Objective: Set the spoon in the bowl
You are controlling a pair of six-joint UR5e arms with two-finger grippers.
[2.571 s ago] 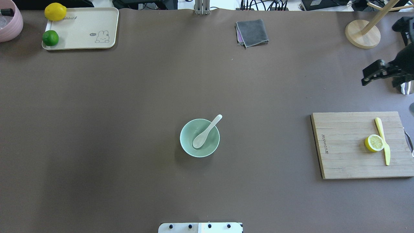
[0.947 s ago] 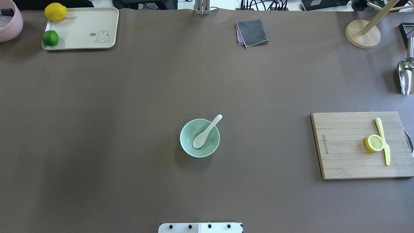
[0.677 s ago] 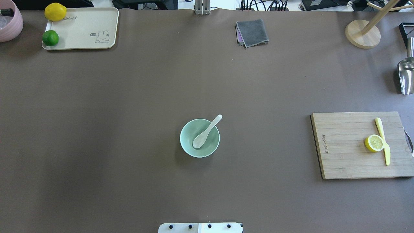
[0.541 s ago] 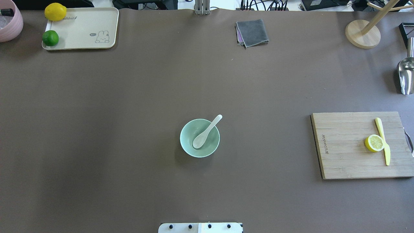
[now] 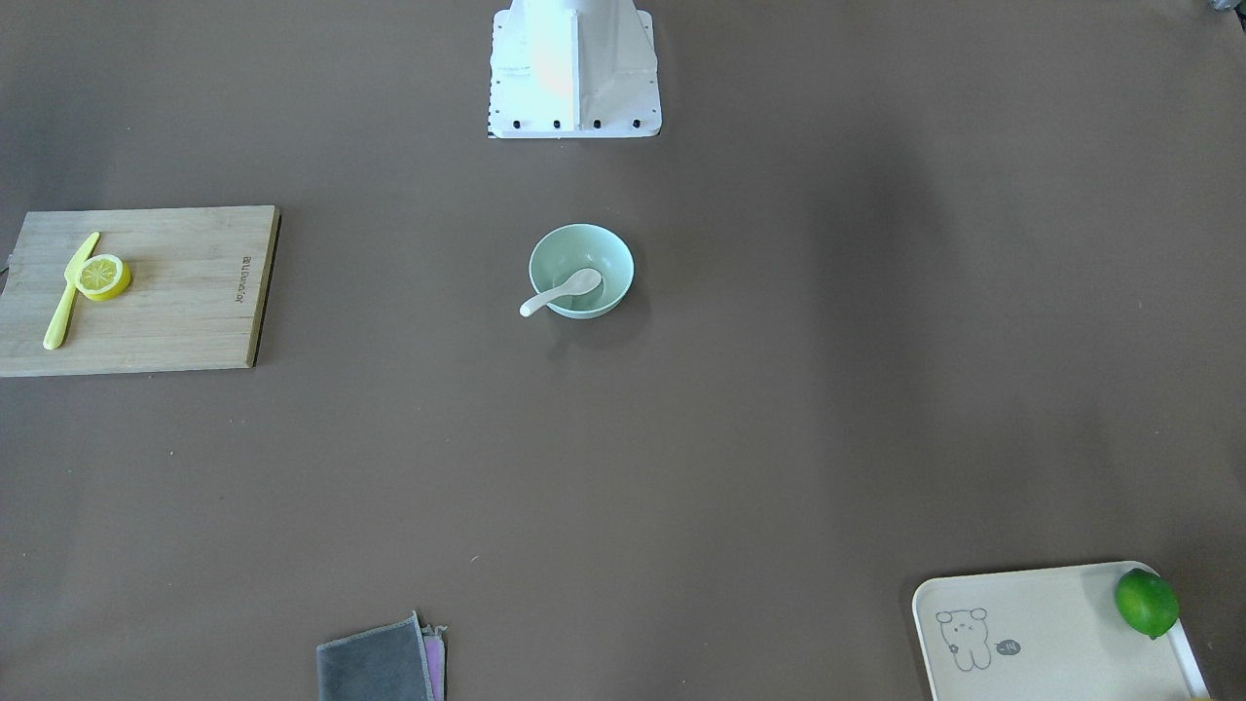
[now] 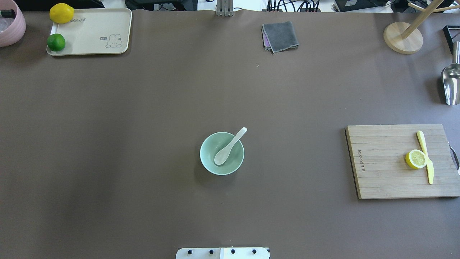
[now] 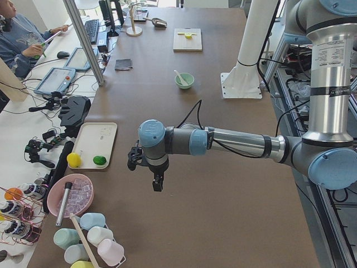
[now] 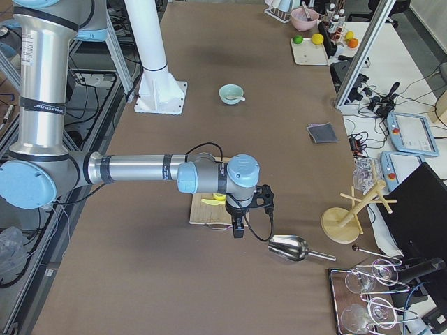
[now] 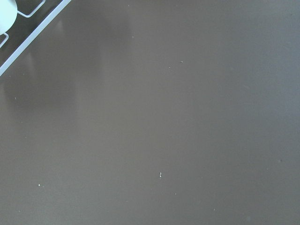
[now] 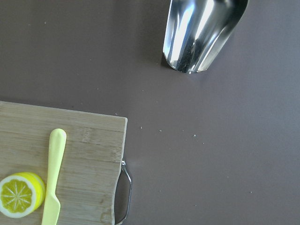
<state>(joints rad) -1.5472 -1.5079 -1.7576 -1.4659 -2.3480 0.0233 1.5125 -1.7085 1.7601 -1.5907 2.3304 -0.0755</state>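
Note:
The white spoon lies in the pale mint-green bowl at the table's middle, scoop inside, handle resting over the far right rim. Both also show in the front view: the spoon and the bowl. My left gripper shows only in the left side view, far from the bowl, near the table's left end; I cannot tell whether it is open. My right gripper shows only in the right side view, by the cutting board; I cannot tell its state either.
A wooden cutting board with a lemon half and a yellow knife lies at the right. A metal scoop, a wooden stand, a grey cloth and a cream tray with a lemon and a lime stand along the far edge.
The right gripper, at the overhead view's right edge 2.6 s ago, has left that view and uncovered the metal scoop. The spoon and bowl have not moved.

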